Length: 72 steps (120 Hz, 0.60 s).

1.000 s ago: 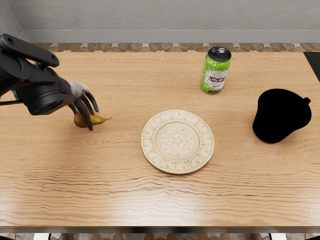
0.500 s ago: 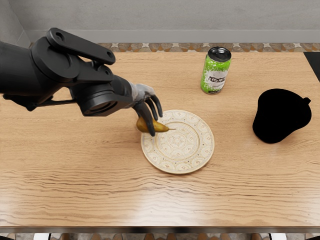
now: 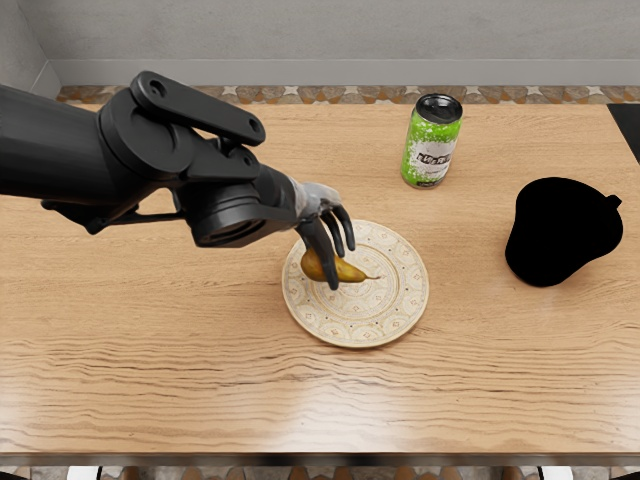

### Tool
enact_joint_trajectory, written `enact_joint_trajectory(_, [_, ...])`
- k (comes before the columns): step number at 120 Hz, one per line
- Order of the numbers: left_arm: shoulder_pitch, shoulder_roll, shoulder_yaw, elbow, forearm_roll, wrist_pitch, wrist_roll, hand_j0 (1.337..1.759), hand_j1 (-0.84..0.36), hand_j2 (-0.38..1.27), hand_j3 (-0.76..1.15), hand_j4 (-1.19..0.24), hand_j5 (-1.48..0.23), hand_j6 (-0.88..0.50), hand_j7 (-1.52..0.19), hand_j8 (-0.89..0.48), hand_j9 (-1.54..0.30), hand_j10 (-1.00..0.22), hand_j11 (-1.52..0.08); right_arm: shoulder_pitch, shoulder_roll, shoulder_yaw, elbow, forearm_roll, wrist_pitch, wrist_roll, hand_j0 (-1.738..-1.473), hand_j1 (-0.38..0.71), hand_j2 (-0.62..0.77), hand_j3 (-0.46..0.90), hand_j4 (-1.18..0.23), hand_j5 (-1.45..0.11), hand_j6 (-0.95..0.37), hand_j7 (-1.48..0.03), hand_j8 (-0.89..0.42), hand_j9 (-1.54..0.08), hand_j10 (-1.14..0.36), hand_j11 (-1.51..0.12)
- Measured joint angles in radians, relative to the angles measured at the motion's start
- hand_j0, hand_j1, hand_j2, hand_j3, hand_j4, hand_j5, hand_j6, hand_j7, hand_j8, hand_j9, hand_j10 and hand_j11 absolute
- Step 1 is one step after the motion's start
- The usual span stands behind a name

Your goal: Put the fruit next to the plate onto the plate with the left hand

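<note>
The left robot hand (image 3: 323, 226) is curled narrowly round a yellow-brown pear (image 3: 342, 269), its dark fingers (image 3: 331, 262) draped over the fruit's thick end while the stem pokes out on the side away from the arm; the pear hangs directly beneath the fingertips, over the far-left part of the patterned plate (image 3: 398, 304), which lies under the robot hand and reaches out past it; whether the fruit already touches the plate or sits just above it cannot be told from this view. The carry looks finished and the step in hand is the setting-down; the next move probably calls for a small lowering until the pear rests on the plate, then a gentle spreading of the fingers and a straight lift away, so the rounded fruit is not nudged into rolling towards the rim. Further out, beyond the robot hand, a green drinks can (image 3: 432, 140) stands upright; well apart on the far side, a black pear-shaped object (image 3: 558, 232) sits on the wooden worktop (image 3: 200, 360).
</note>
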Motion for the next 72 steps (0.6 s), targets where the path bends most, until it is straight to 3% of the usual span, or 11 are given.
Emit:
enact_joint_trajectory(13, [0.0, 0.0, 0.002, 0.0, -0.002, 0.0, 0.0, 1.654, -0.38, 0.68, 0.0, -0.87, -1.13, -0.69, -1.14, -0.51, -1.14, -0.62, -1.15, 0.0, 0.0, 0.0, 0.0, 0.0, 0.0, 0.0, -1.658, -0.34, 0.0, 0.0, -0.01, -0.01, -0.01, -0.01, -0.01, -0.01, -0.01, -0.01])
enact_joint_trajectory(20, [-0.001, 0.001, 0.003, 0.0, 0.002, 0.002, 0.0, 1.655, -0.34, 0.6, 0.0, -0.78, -1.0, -0.72, -1.01, -0.51, -1.01, -0.61, -1.02, 0.0, 0.0, 0.0, 0.0, 0.0, 0.0, 0.0, -1.658, -0.34, 0.0, 0.0, -0.01, -0.01, -0.01, -0.01, -0.01, -0.01, -0.01, -0.01])
enact_joint_trajectory(38, [-0.002, 0.002, 0.006, 0.004, 0.012, 0.004, 0.0, 1.657, -0.05, 0.3, 0.0, -0.43, -0.55, -0.4, -0.56, -0.3, -0.56, -0.35, -0.56, 0.0, 0.0, 0.0, 0.0, 0.0, 0.0, 0.0, -1.658, -0.34, 0.0, 0.0, -0.01, -0.01, -0.01, -0.01, -0.01, -0.01, -0.01, -0.01])
enact_joint_trajectory(51, [-0.011, 0.02, 0.007, 0.003, 0.015, 0.002, -0.001, 1.657, 0.11, 0.18, 0.0, -0.26, -0.33, -0.24, -0.34, -0.18, -0.34, -0.21, -0.34, 0.0, 0.0, 0.0, 0.0, 0.0, 0.0, 0.0, -1.658, -0.34, 0.0, 0.0, -0.01, -0.01, -0.01, -0.01, -0.01, -0.01, -0.01, -0.01])
enact_joint_trajectory(63, [-0.026, 0.267, 0.023, -0.037, 0.016, -0.028, -0.001, 1.658, 0.2, 0.11, 0.0, -0.16, -0.21, -0.15, -0.21, -0.11, -0.21, -0.13, -0.21, 0.0, 0.0, 0.0, 0.0, 0.0, 0.0, 0.0, -1.658, -0.34, 0.0, 0.0, -0.01, -0.01, -0.01, -0.01, -0.01, -0.01, -0.01, -0.01])
enact_joint_trajectory(72, [-0.021, 0.492, 0.069, -0.066, 0.016, -0.22, 0.002, 1.658, 0.24, 0.08, 0.0, -0.11, -0.15, -0.11, -0.15, -0.08, -0.15, -0.09, -0.15, 0.0, 0.0, 0.0, 0.0, 0.0, 0.0, 0.0, -1.658, -0.34, 0.0, 0.0, -0.01, -0.01, -0.01, -0.01, -0.01, -0.01, -0.01, -0.01])
